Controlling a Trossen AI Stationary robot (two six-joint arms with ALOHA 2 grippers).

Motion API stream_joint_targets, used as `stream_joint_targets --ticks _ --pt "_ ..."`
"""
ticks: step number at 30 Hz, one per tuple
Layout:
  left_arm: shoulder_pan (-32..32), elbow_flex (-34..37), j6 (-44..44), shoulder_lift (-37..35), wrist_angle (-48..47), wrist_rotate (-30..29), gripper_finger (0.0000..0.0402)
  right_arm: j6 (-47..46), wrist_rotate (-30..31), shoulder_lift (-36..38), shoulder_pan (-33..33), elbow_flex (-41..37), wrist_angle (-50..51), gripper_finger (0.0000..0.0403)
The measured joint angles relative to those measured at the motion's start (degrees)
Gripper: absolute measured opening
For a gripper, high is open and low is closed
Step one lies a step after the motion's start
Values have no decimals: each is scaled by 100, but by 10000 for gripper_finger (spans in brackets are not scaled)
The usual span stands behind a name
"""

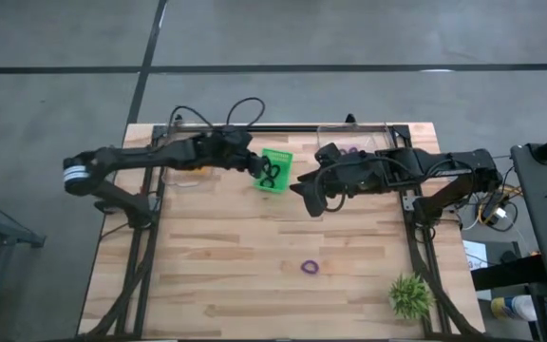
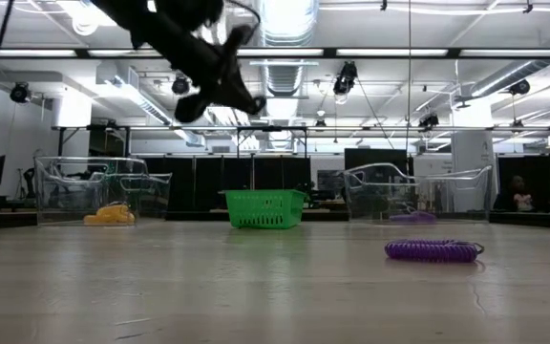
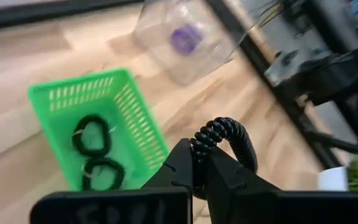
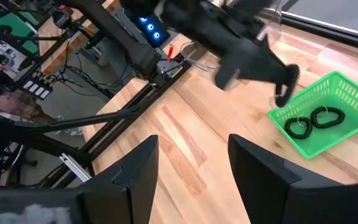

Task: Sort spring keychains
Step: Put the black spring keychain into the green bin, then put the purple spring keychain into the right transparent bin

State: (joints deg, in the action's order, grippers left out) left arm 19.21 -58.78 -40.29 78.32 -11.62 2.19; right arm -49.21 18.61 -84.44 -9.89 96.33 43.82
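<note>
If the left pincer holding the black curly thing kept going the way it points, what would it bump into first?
Probably the green basket: the left pincer, shut on a black keychain, points just beside it. Depth is unclear.

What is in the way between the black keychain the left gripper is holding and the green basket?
Nothing visible. The left gripper, shut on the black keychain, hangs just beside the green basket, which holds only two black keychains. The right gripper is open nearby, not between them.
</note>
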Motion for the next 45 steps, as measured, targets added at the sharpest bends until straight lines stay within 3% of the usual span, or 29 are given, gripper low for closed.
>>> stream_joint_targets --ticks 8,15,24,32,37,45 --pt "386 -61 9 1003 0 174 16 71 -1 -3 0 0 2 187" --pt "511 -555 -149 1847 -357 193 22 139 0 -4 0 -2 6 187" --pt "469 -1670 549 2584 -1655 265 101 162 2 -4 0 -7 3 187" --pt "467 -2295 948 2562 -2050 93 175 186 70 -7 0 -47 1 187" --pt "362 -2435 1228 2155 -2164 121 182 268 66 -7 -17 -176 3 187" --pt "105 -2417 1515 1283 -2329 -328 181 59 -119 -15 -104 -494 26 187"
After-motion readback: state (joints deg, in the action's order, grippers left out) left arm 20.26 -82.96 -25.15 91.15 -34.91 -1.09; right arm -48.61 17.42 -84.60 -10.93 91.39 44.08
